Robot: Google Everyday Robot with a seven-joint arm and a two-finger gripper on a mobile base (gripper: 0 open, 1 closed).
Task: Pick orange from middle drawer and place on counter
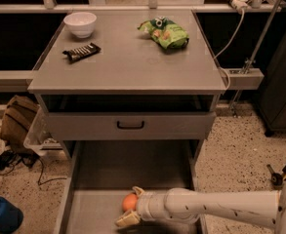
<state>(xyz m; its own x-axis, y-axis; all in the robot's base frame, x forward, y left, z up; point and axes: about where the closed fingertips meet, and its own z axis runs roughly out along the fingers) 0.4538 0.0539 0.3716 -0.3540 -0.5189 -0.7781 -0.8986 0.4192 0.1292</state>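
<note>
Tool (131,207) at orange (129,202) in mid drawer (113,165), below counter (132,65).

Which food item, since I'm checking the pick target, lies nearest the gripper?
The orange, in the middle drawer inside the open gripper; the green bag and dark bar lie up on the counter.

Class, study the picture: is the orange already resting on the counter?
No: the orange lies in the open middle drawer, right at the gripper, not on the counter.
</note>
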